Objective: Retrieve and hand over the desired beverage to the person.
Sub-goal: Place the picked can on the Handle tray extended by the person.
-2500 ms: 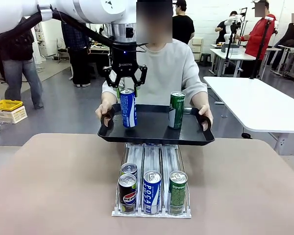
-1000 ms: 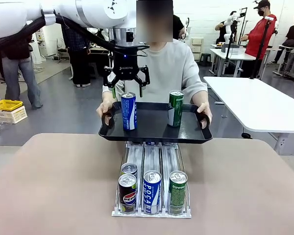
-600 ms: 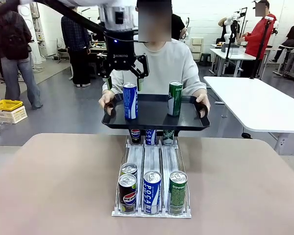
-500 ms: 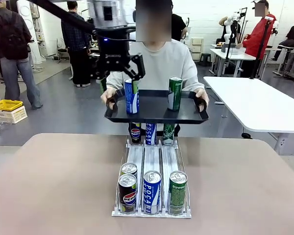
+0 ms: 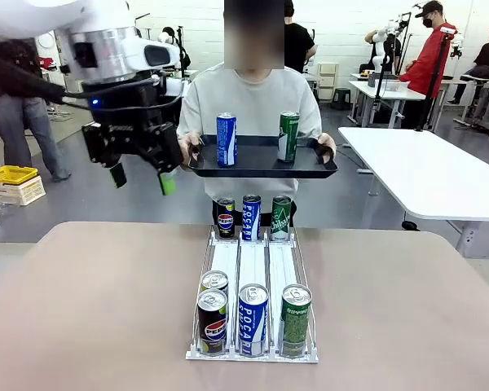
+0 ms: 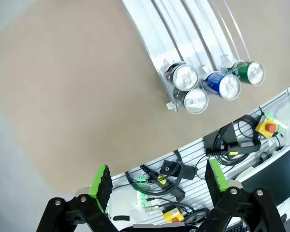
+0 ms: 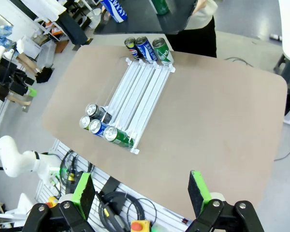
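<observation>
The person point(image 5: 253, 98) in a light grey sweatshirt stands at the far side and holds a black tray point(image 5: 261, 169) at chest height with both hands. A blue can point(image 5: 226, 140) and a green can point(image 5: 288, 137) stand upright on it. My left gripper point(image 5: 141, 177) hangs open and empty, left of the tray and a little lower, apart from it. In its wrist view the left gripper point(image 6: 158, 179) looks down at the table's near edge. My right gripper point(image 7: 141, 187) is open and empty, high above the table's near side.
A clear can rack point(image 5: 253, 269) lies along the middle of the brown table point(image 5: 90, 309). Three cans stand at its far end point(image 5: 251, 217), and several at its near end: a Pepsi point(image 5: 212, 322), a blue Pocari point(image 5: 253, 318), a green can point(image 5: 296, 319). A white table point(image 5: 424, 171) stands to the right.
My left gripper has opened wider and drawn away from above the blue can, moving left. The person has lifted the tray higher and pulled it back, uncovering the rack's far cans.
</observation>
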